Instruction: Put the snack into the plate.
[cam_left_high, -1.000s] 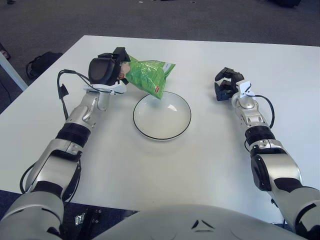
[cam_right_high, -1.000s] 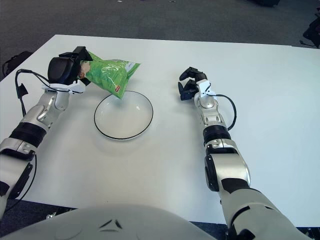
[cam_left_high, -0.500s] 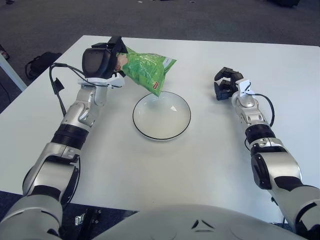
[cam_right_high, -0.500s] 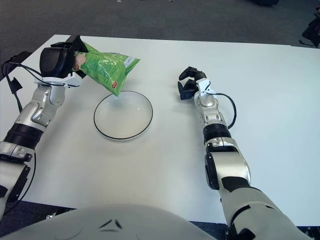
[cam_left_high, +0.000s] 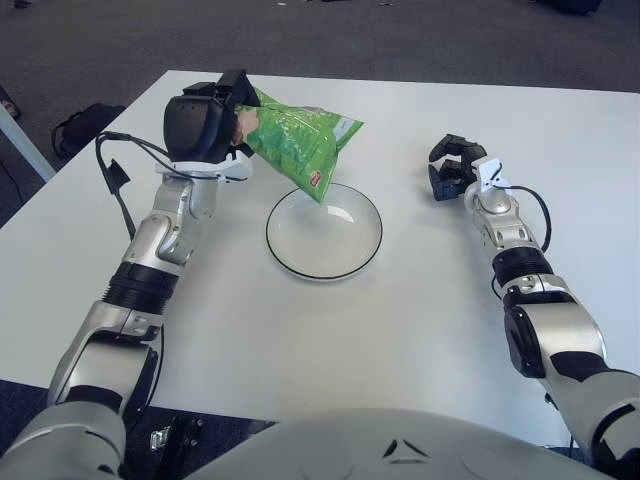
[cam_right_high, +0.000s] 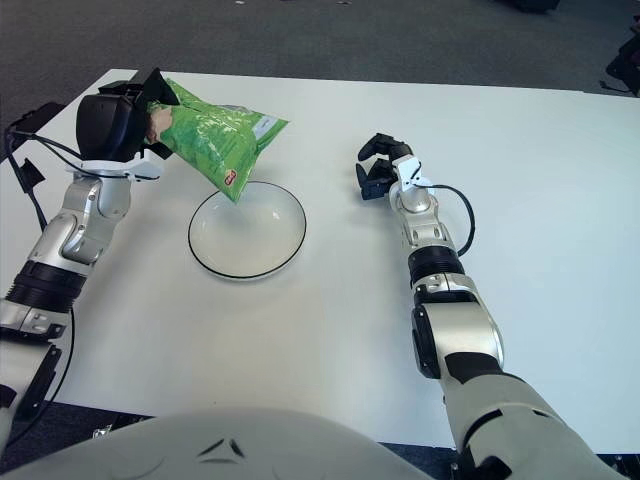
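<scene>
Green snack bag hanging over the plate at upper centre.
The left hand is gripping the bag's end, upper left; the right hand is sitting curled, holding nothing, right of the plate on the white table.

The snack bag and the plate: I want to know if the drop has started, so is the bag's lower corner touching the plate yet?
Not yet. The left hand holds the snack bag over the plate; in both views its lower corner overlaps the far rim.

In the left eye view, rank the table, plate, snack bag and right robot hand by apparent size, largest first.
1. table
2. plate
3. snack bag, held raised nearer the camera by the left robot hand, so roughly plate-like
4. right robot hand
</scene>
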